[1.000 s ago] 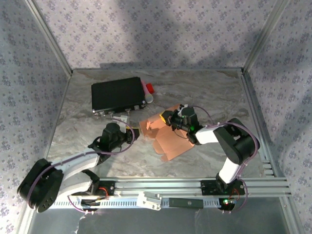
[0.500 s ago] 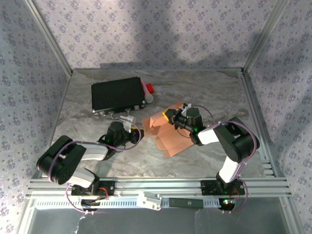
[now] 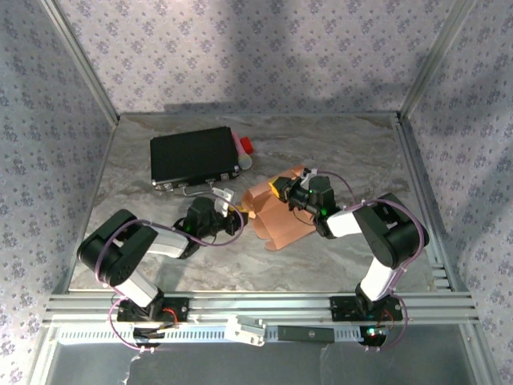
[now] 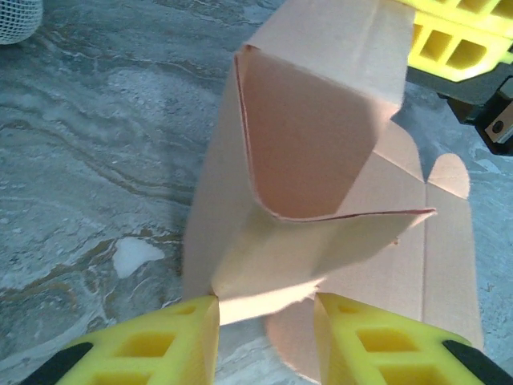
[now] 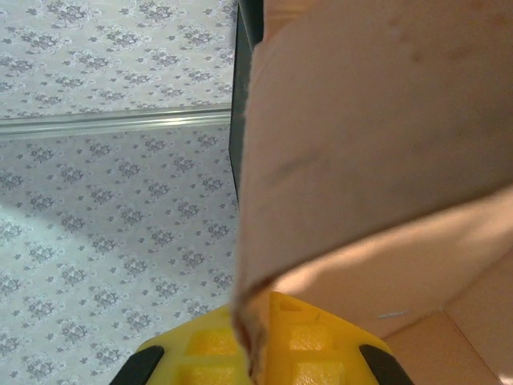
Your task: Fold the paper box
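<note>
Moved in since a second ago: left gripper (image 4: 266, 309), jaws parted astride the near flap of the paper box (image 3: 282, 223) on the marble table (image 3: 345, 144); right gripper (image 5: 256, 353) clamps its far panel (our anchor), so we'd pinch low, beside the crease.

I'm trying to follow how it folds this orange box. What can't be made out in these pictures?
Top view: the small red thing beside the black case is too small to identify.
Left wrist view: whether the left gripper squeezes the paper box flap or just straddles it; a white object is cut off at the corner.
Right wrist view: the paper box, pinched in the right gripper, hides whatever lies behind it.
</note>
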### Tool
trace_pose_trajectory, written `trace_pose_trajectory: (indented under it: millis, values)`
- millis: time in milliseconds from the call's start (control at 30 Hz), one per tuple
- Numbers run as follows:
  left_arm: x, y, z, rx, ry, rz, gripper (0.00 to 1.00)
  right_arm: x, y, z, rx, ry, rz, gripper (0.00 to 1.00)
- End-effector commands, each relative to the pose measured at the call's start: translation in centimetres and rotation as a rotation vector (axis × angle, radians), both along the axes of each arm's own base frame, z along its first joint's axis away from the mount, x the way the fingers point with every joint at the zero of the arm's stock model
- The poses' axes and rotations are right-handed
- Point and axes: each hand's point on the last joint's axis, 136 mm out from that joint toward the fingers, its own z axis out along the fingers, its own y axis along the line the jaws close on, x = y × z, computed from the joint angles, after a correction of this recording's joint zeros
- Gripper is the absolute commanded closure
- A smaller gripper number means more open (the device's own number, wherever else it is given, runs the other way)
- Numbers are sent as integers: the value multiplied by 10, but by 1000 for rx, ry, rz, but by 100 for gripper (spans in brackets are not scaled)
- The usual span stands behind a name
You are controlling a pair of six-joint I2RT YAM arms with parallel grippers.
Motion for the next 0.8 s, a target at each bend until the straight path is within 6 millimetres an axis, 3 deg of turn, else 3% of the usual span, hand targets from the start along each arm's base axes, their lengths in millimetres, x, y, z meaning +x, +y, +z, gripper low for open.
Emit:
trace_pose_trajectory:
  millis: [0, 233, 467, 767]
  values:
    - [13, -14, 23, -26, -101, -3, 65, -2, 6, 5, 17, -4, 27, 100]
    - [21, -14, 20, 0, -114, 44, 65, -1, 8, 1, 21, 17, 27, 100]
    - [32, -9, 18, 30, -137, 117, 58, 0, 8, -2, 15, 36, 23, 100]
    - [34, -15, 13, 25, -141, 115, 56, 2, 10, -5, 9, 35, 24, 100]
